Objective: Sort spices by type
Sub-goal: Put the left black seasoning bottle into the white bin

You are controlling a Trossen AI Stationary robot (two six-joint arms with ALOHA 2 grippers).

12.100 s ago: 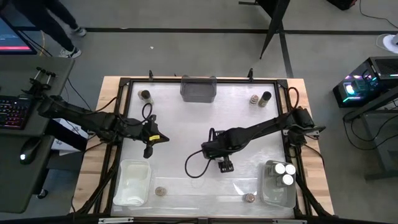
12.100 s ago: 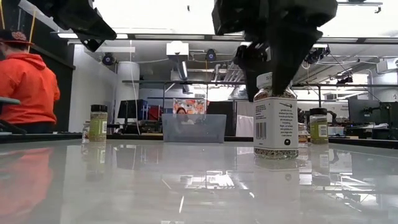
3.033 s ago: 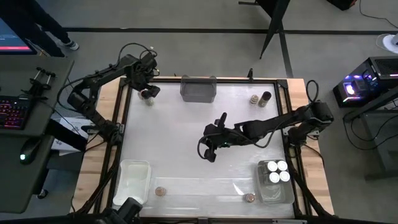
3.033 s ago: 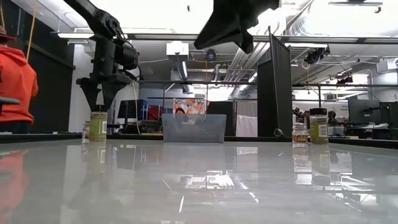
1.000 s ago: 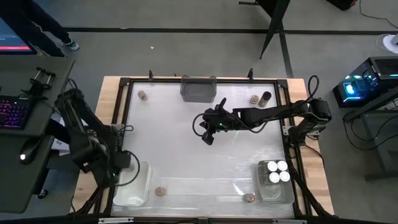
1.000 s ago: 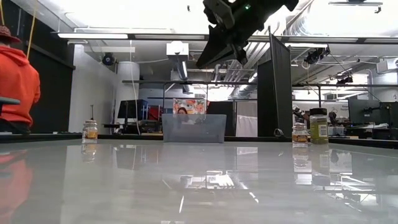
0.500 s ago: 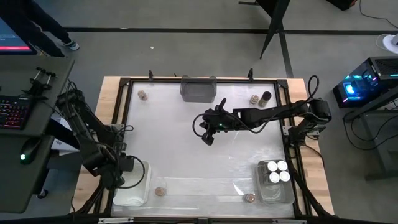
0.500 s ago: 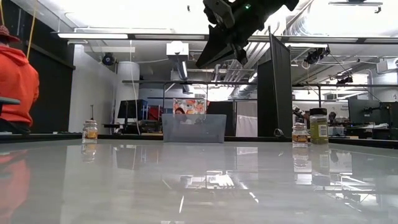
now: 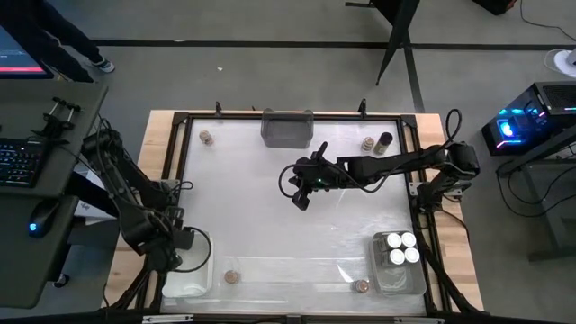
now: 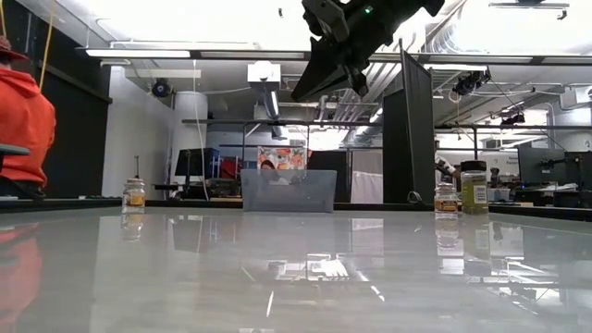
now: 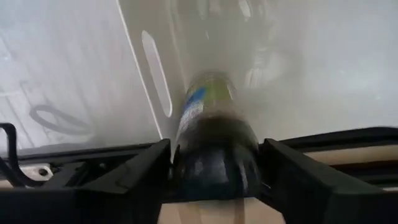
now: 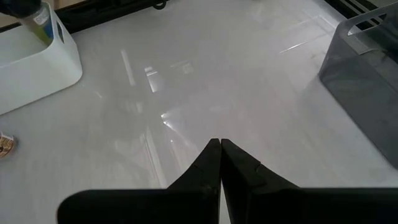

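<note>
A dark-lidded spice jar (image 11: 211, 134) with greenish contents stands between the open fingers of my left gripper (image 11: 214, 171), bottom down over the white bin (image 9: 186, 273) at the near left; its body is blurred. My left gripper (image 9: 187, 245) hangs over that bin. My right gripper (image 9: 301, 196) is shut on nothing above the table's middle (image 12: 219, 146). Other spices stand on their bottoms on the table: one at the far left (image 9: 206, 138), two at the far right (image 9: 368, 143), (image 9: 385, 140), two near the front edge (image 9: 232, 276), (image 9: 361, 285). My left gripper's fingers (image 11: 149, 171) stand on either side of the jar's dark lid (image 11: 214, 158), coming from above and pointing down. Whether they touch the lid I cannot tell. The jar hangs upright above the white bin's inside.
A grey bin (image 9: 287, 128) stands at the far edge's middle. A clear bin (image 9: 382, 274) at the near right holds four white-lidded jars (image 9: 399, 248). A dark frame (image 9: 175, 162) rims the table. A person in orange (image 10: 23, 120) is beyond the table.
My left gripper has gone toward the table's near left, coming over the white bin.
</note>
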